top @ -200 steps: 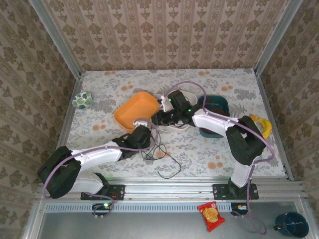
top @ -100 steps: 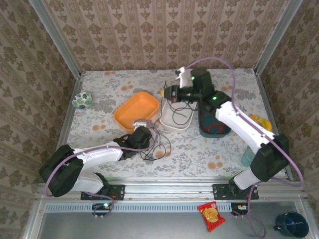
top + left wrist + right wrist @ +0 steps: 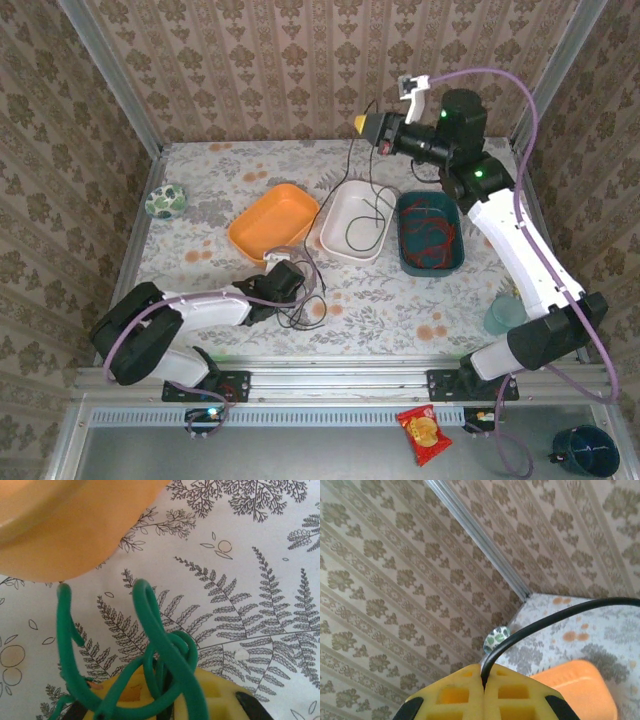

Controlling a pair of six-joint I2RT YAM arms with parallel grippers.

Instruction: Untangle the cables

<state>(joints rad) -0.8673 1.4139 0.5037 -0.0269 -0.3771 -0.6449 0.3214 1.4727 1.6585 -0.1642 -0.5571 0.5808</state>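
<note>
High at the back, my right gripper point(image 3: 366, 125) is shut on a black cable point(image 3: 349, 178) that hangs down into the white tray point(image 3: 334, 238). The right wrist view has that black cable point(image 3: 545, 622) pinched between the yellow fingers of the right gripper point(image 3: 483, 674). Low beside the orange tray point(image 3: 275, 222), my left gripper point(image 3: 285, 278) holds a small tangle of dark cables point(image 3: 303, 308) on the table. In the left wrist view the left gripper point(image 3: 167, 682) is shut on a knotted green cable point(image 3: 161, 640). Red cables point(image 3: 428, 230) lie in the teal tray point(image 3: 404, 258).
A small patterned bowl point(image 3: 165, 200) stands at the far left of the table. A pale teal cup point(image 3: 498, 316) stands near the right edge, beside the right arm. Walls close the table on three sides, and the orange tray point(image 3: 65, 525) lies right in front of the left gripper.
My right arm has risen from the white tray to high at the back, drawing the black cable up with it. The left gripper has stayed by the tangle.
</note>
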